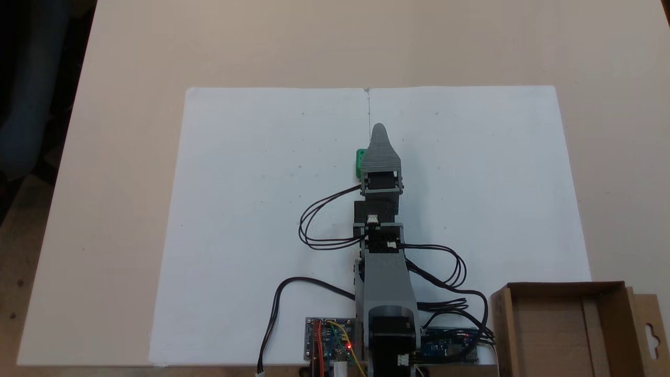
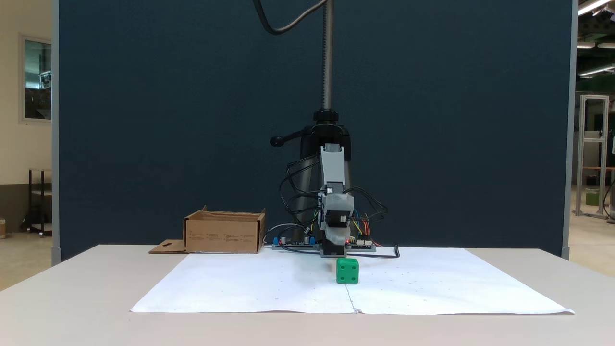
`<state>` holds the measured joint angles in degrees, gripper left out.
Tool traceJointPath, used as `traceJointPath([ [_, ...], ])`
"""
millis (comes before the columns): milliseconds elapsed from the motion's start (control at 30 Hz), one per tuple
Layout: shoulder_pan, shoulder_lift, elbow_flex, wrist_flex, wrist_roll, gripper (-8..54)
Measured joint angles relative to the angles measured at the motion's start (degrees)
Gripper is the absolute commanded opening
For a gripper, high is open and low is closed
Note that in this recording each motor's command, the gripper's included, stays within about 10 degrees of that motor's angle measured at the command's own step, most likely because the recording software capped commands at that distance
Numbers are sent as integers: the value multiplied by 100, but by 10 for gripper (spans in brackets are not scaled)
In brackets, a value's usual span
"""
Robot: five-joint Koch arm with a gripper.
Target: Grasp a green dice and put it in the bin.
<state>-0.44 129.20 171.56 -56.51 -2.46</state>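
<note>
The green dice [image 1: 360,163] lies on the white paper, half tucked under the left side of my gripper [image 1: 378,132] in a fixed view. From the front, the green dice [image 2: 347,270] rests flat on the paper, with nothing touching it. My gripper [image 2: 335,242] hangs above and slightly left of it there. Its jaws lie one behind the other, so I cannot tell how they stand. The bin [image 1: 565,288], a brown cardboard box, stands beside the arm's base. From the front the bin [image 2: 223,233] is at the back left.
A white paper sheet [image 1: 251,209] covers the middle of the beige table [image 1: 131,63]. Circuit boards [image 1: 328,339] and black cables [image 1: 314,220] sit around the arm's base. A camera stand pole [image 2: 327,53] rises behind the arm. The bin's slotted flap [image 1: 651,335] sticks out sideways.
</note>
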Motion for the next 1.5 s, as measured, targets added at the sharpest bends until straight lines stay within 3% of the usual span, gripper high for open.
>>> traceJointPath([
  [500,44,0,-3331,5423,0,439],
  [900,-290,-53,-4843,9387,343,431],
  [1500,-422,-1986,-5818,10257,826,430],
])
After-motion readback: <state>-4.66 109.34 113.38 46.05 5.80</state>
